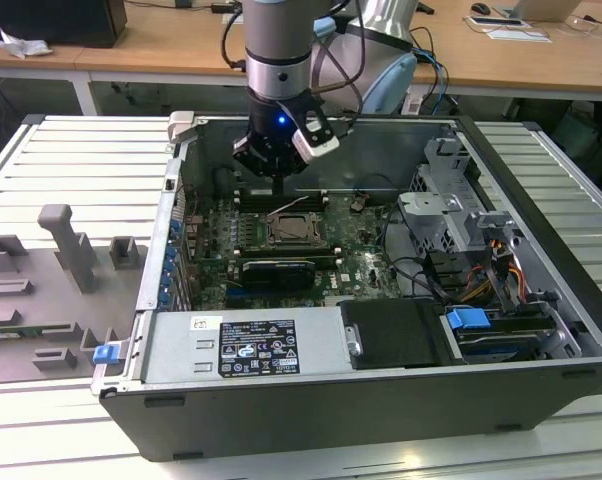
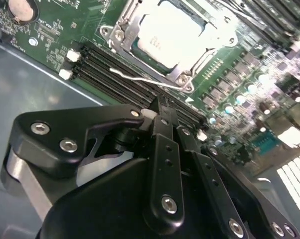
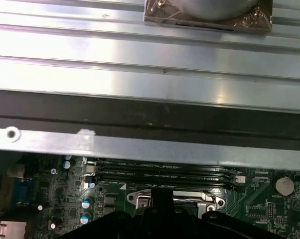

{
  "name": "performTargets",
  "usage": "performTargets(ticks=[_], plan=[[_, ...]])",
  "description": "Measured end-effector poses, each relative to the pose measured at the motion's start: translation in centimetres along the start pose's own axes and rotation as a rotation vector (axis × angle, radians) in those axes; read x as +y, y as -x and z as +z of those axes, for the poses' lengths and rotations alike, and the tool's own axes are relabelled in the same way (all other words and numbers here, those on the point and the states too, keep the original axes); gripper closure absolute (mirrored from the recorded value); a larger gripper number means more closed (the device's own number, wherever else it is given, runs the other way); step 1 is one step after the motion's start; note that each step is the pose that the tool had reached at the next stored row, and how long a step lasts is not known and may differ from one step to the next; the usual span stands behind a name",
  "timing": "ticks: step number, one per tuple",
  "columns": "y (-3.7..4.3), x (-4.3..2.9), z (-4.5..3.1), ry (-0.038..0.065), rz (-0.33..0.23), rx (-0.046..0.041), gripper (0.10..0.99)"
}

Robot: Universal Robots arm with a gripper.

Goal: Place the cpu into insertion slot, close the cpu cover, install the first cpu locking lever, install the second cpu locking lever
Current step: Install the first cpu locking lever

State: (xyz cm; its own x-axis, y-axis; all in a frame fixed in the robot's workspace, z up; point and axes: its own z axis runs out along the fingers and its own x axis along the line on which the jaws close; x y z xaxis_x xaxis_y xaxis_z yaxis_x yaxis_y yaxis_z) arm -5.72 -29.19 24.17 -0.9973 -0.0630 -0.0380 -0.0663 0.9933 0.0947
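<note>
The circuit board (image 2: 229, 74) is green, its memory slots (image 2: 115, 74) black. The cpu (image 2: 175, 35) shows a pale silver face inside the silver cpu cover (image 2: 121, 30). The gripper (image 2: 162, 112) is matte black with silver screws.

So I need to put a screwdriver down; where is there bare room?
Free: the ribbed metal table beside the computer case, and right of it. Crowded: the motherboard around the insertion slot, under the end effector.

Wooden desks (image 1: 541, 60) stand behind a ribbed metal worktable (image 1: 41, 160) under bright light.
</note>
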Motion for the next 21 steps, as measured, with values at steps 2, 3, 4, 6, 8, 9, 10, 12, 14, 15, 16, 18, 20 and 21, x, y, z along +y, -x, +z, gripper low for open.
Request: performTargets(ticks=[2, 3, 4, 6, 8, 9, 10, 12, 14, 15, 16, 18, 20, 21], plan=[[0.44, 0.03, 0.38, 0.0, -0.002, 0.0001, 0.98], [0.66, 0.03, 0.59, 0.0, -0.005, 0.0004, 0.98], [0.76, 0.01, 0.76, 0.0, -0.012, 0.0011, 0.98], [0.91, 0.0, 0.95, 0.001, -0.025, 0.0023, 0.98], [0.97, 0.02, 1.07, 0.001, -0.03, 0.0028, 0.98], [1.01, 0.01, 1.14, 0.001, -0.031, 0.0029, 0.98], [1.05, 0.0, 1.19, 0.001, -0.031, 0.003, 0.98], [1.24, -0.02, 1.27, 0.001, -0.031, 0.003, 0.98], [1.33, -0.03, 1.32, 0.001, -0.031, 0.0029, 0.98], [1.34, -0.03, 1.39, 0.001, -0.034, 0.003, 0.98], [1.39, -0.02, 1.46, 0.002, -0.044, 0.0042, 0.98], [1.59, 0.09, 1.55, 0.002, -0.047, 0.0045, 0.98], [1.87, 0.24, 1.65, 0.002, -0.047, 0.0045, 0.98], [2.25, 0.26, 1.77, 0.002, -0.047, 0.0044, 0.98]])
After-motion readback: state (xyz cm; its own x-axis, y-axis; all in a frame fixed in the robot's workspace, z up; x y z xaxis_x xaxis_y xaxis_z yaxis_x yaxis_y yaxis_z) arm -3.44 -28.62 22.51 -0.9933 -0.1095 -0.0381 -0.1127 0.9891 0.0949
